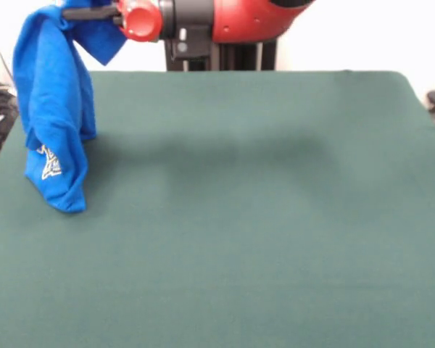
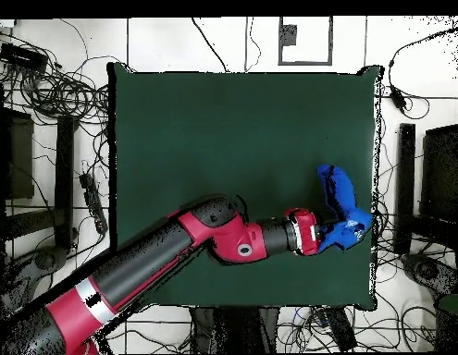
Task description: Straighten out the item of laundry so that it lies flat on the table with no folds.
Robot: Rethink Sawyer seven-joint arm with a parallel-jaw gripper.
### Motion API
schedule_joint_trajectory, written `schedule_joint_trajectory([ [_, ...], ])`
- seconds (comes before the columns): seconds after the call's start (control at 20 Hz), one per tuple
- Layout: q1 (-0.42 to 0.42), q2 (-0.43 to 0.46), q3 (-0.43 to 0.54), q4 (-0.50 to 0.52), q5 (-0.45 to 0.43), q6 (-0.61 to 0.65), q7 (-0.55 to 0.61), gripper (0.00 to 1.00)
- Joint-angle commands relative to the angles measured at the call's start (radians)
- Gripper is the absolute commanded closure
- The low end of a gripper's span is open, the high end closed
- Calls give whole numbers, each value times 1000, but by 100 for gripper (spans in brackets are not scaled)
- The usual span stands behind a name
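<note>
1. Laundry item (image 1: pixel 54 109) is hanging from the gripper (image 1: pixel 87 13) right now, a bright blue bundle dangling over the front view's left side of the surface (image 1: pixel 261 217), its lowest fold seeming to touch or nearly touch the green cloth.
2. Fingers are pinching a top corner of the fabric; in the front view the dark fingers are disappearing into blue cloth, so they are closed on the garment.
3. From overhead, the arm (image 2: pixel 158 259) is reaching across from the base, and the blue bundle (image 2: pixel 341 214) is sitting close to that view's right edge of the surface.
4. White printed lettering (image 1: pixel 51 163) is showing near the bottom of the hanging cloth, which is draping in long vertical folds.
5. Judging the handling: it is looking light, limp and soft, with nothing stiff to push against, so it should be following the grip and collapsing wherever it is released.
6. Best hold, as I am reading it, is an outer edge or corner, so dragging across the surface pulls the folds out.
</note>
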Motion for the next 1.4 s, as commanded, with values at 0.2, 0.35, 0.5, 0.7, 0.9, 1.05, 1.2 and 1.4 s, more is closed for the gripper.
schedule_joint_trajectory([
  [0.2, 70, 30, 191, -115, 199, 200, 18, 100],
  [0.35, 92, 25, 209, -117, 235, 251, 11, 100],
  [0.5, 114, 16, 230, -118, 264, 294, 1, 100],
  [0.7, 134, -11, 274, -114, 304, 320, -12, 100],
  [0.9, 149, -33, 310, -121, 348, 377, -10, 100],
  [1.05, 161, -49, 326, -125, 371, 423, -16, 100],
  [1.2, 176, -67, 339, -127, 385, 471, -28, 100],
  [1.4, 196, -99, 358, -125, 387, 518, -54, 100],
])
